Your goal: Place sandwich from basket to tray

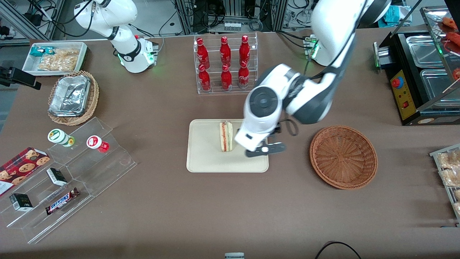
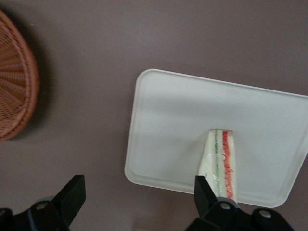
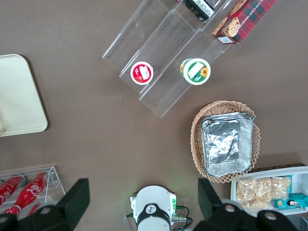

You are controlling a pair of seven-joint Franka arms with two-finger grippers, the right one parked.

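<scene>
Cream-beige plastic: the tray (image 1: 205,158) lies flat on the brown table (image 1: 172,216), nearer the front camera than the clear rack of red bottles (image 1: 225,64). The sandwich (image 1: 226,136) stands on the tray on one narrow edge, its red and green filling edge turned up. In the front view it sits about midway across the tray, partly crowded by the arm's white wrist housing.

The gripper (image 2: 139,195) hangs above the tray's edge on the working arm's side, beside the sandwich. Wrist view: both black fingers (image 2: 72,192) show only as far as their bases, tips spread wide apart, nothing between them. One finger overlaps the sandwich's wide end in that view; whether it touches cannot be told. In the front view the fingers are mostly hidden under the wrist, only a dark bracket showing.

Reddish-brown wicker: the basket (image 1: 343,157) sits well apart from the tray, toward the working arm's end of the table, and holds nothing visible. Wrist view cuts it off, showing only a curved slice of rim and weave (image 2: 14,82).

Toward the parked arm's end: a tan basket with foil trays (image 1: 72,96), a white bin of snacks (image 1: 55,57), and a clear stepped stand (image 1: 72,176) with small goods. The right wrist view catches only a corner of the tray (image 3: 21,96).
</scene>
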